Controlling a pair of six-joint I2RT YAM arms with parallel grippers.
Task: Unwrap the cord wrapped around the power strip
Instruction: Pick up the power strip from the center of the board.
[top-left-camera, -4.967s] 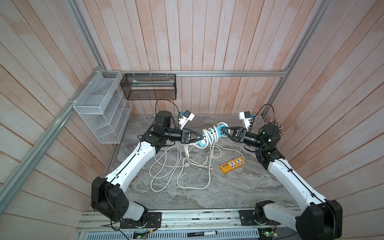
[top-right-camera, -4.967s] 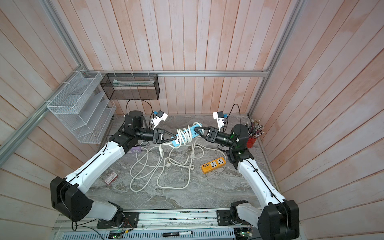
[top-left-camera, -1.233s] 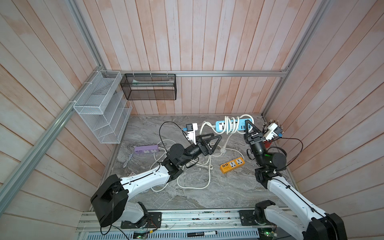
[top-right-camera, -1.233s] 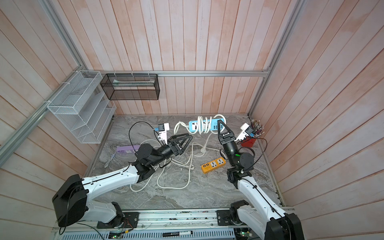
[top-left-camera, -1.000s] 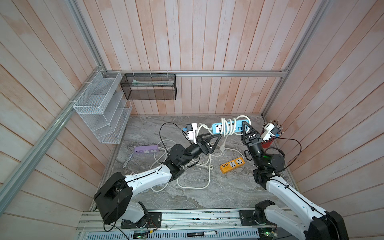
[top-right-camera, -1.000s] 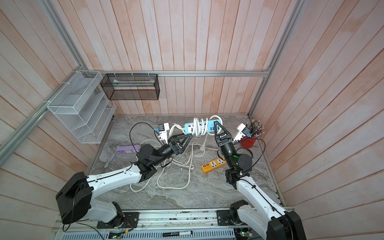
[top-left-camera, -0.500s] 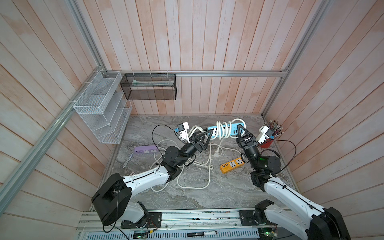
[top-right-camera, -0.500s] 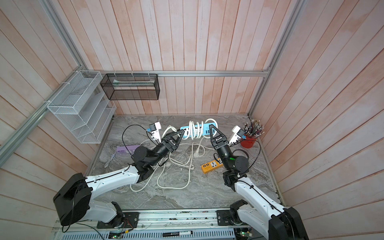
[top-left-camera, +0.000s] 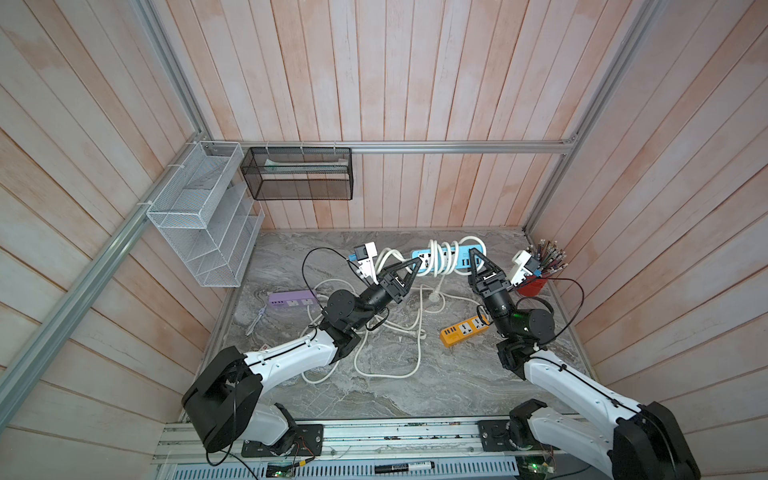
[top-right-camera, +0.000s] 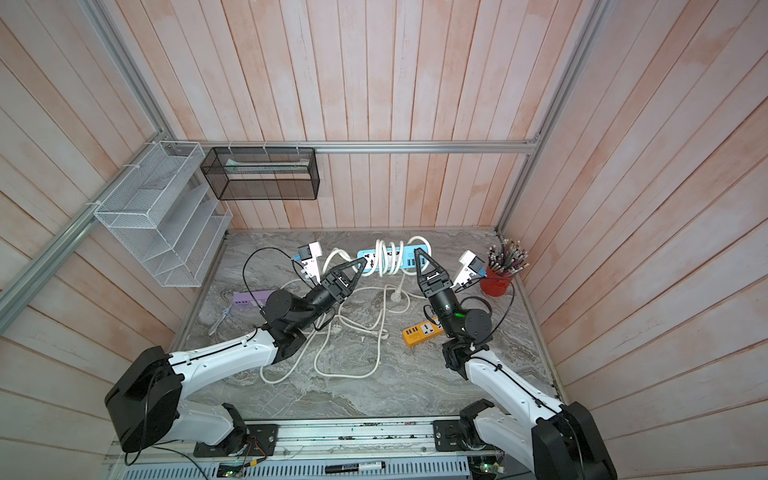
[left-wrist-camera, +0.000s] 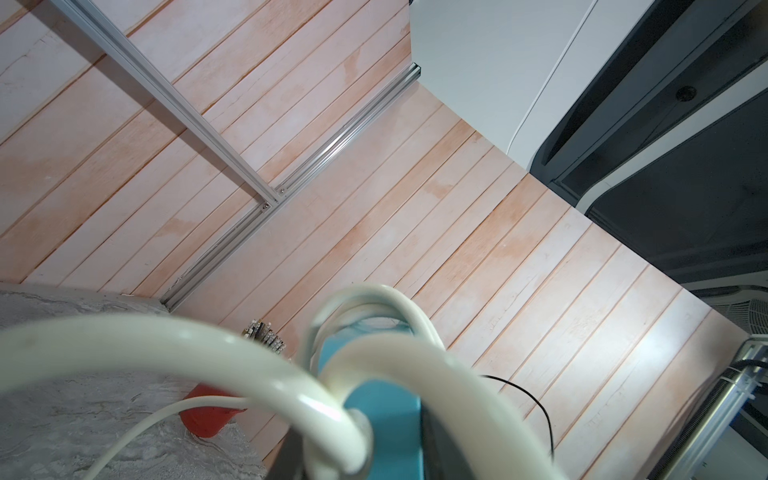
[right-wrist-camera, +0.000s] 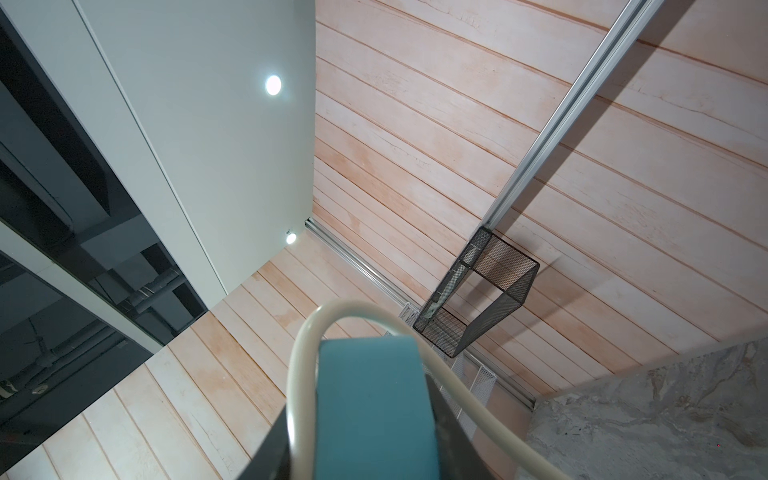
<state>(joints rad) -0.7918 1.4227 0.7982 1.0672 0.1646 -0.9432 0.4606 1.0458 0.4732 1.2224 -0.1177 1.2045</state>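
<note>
high above the tabletop, your left gripper (top-left-camera: 417, 261) and right gripper (top-left-camera: 473, 252) each clamp a power strip (top-left-camera: 462, 257) end, cord (top-left-camera: 436, 259) coiled round.

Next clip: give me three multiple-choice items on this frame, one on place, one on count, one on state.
1. The red pen cup stands: A) beside the right gripper B) mid-table C) at the near edge.
2. Power strips in view: A) two B) three C) four.
3. The white cord on the blue power strip is: A) looped around it B) fully off C) knotted beside it.

1 A, the cup is just past that gripper's wrist.
2 B, blue, orange strip and purple strip.
3 A, coils circle the strip.
</note>
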